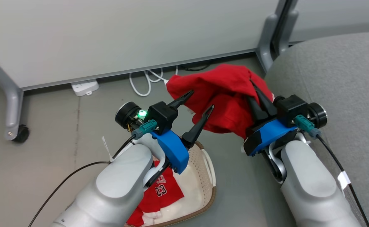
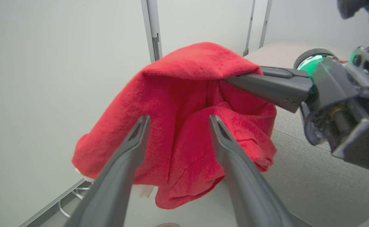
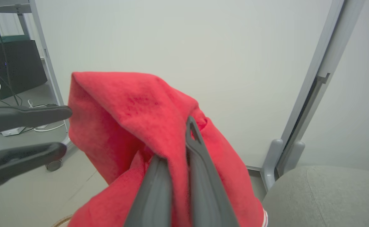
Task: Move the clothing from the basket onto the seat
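Observation:
A red garment (image 1: 222, 94) of the clothing hangs in the air between the basket and the seat, with my right gripper (image 1: 253, 86) shut on its right side. In the right wrist view the cloth (image 3: 130, 104) drapes over my right gripper (image 3: 178, 148). My left gripper (image 1: 202, 99) stands open just left of the garment, with nothing between its fingers (image 2: 130, 148). In the left wrist view the garment (image 2: 187, 72) hangs just beyond the left gripper (image 2: 178, 119). The cream basket (image 1: 214, 192) sits on the floor under my left arm, and a red garment printed 23 (image 1: 163, 190) lies in it. The grey seat (image 1: 336, 78) is at the right.
A pale panel (image 1: 108, 37) on grey wheeled legs (image 1: 12, 104) stands behind the work. A white power strip (image 1: 84, 87) and white cables (image 1: 146, 82) lie on the floor at its foot. Another grey leg (image 1: 271, 37) stands next to the seat's far corner.

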